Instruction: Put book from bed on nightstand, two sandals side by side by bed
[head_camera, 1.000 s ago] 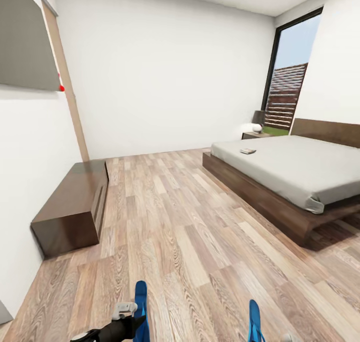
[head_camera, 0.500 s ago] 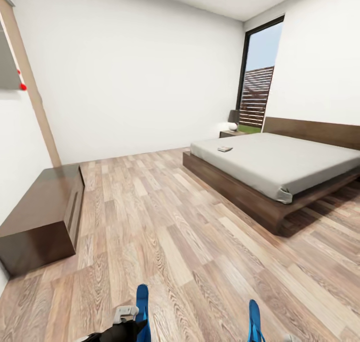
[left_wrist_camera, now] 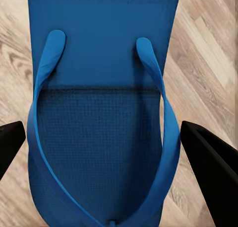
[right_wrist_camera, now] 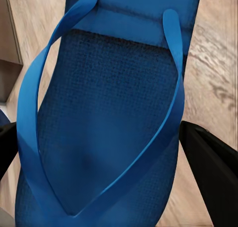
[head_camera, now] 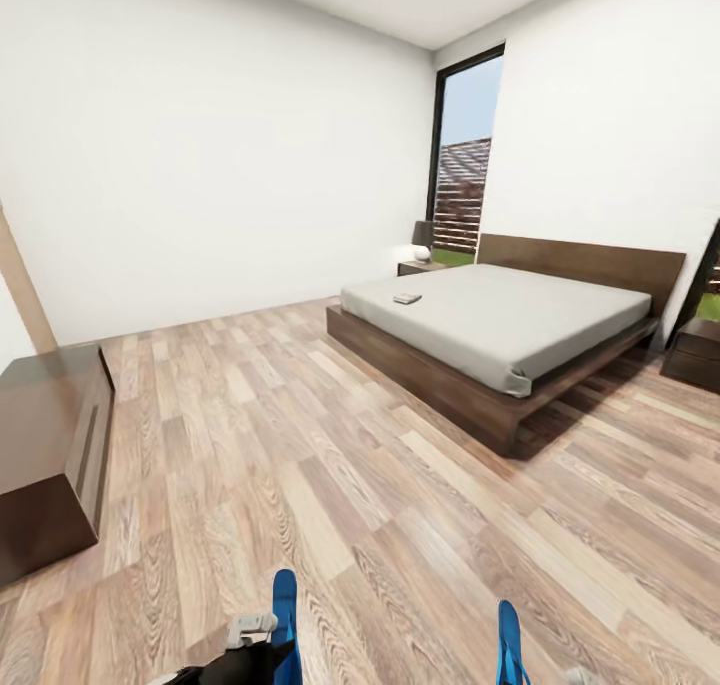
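two sandals were in hand: left jaws clamped one sandal [left_wrist_camera: 99,113], right jaws the other sandal [right_wrist_camera: 104,122]. well ahead of both lay the bed [head_camera: 480,335], book [head_camera: 407,298] on it. carrying step; next, i'd drive closer and lower them.

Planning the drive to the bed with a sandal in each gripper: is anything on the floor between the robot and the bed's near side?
Nothing visible. Bare wood floor runs from the sandals to the bed; the long cabinet sits off left.
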Robot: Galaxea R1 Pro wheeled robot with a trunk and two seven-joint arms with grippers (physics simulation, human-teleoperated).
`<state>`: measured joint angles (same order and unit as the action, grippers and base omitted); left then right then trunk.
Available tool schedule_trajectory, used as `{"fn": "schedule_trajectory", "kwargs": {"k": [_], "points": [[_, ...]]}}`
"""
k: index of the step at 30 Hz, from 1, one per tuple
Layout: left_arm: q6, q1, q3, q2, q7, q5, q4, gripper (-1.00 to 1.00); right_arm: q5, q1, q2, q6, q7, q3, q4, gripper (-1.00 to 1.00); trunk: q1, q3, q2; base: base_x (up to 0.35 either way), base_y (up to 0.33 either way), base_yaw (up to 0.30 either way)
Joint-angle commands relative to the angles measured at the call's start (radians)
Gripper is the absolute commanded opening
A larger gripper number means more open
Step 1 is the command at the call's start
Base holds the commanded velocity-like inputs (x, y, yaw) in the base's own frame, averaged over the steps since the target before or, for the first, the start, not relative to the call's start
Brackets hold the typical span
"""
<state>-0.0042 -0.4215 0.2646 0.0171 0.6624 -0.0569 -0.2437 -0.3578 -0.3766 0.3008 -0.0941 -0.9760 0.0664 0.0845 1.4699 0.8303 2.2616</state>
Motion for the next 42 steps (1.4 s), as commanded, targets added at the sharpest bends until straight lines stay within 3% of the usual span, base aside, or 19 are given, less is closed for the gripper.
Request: {"fn": "schedule_trajectory", "kwargs": {"k": [1,12,22,42], "points": [[0.000,0.000,0.007,0.000,0.005,-0.006,0.000,-1.00,0.000,-0.001,0.000,-0.010,-0.004,0.007,0.000,-1.00,0.000,0.001,0.000,0.000,0.000,-0.278],[-0.015,0.000,0.008,0.001,0.005,-0.004,0.001,-1.00,0.000,-0.001,0.000,-0.010,-0.006,0.007,0.000,-1.00,0.000,0.001,0.000,0.007,0.000,-0.277],[-0.018,0.000,0.008,0.001,0.005,-0.004,0.001,-1.00,0.000,-0.001,0.000,-0.010,-0.007,0.008,0.001,-1.00,0.000,0.001,0.000,0.213,0.000,-0.277],[-0.019,0.000,0.008,0.001,0.005,-0.004,0.001,-1.00,0.000,-0.001,0.000,-0.010,-0.007,0.008,0.001,-1.00,0.000,0.001,0.000,0.007,0.000,-0.277]]}}
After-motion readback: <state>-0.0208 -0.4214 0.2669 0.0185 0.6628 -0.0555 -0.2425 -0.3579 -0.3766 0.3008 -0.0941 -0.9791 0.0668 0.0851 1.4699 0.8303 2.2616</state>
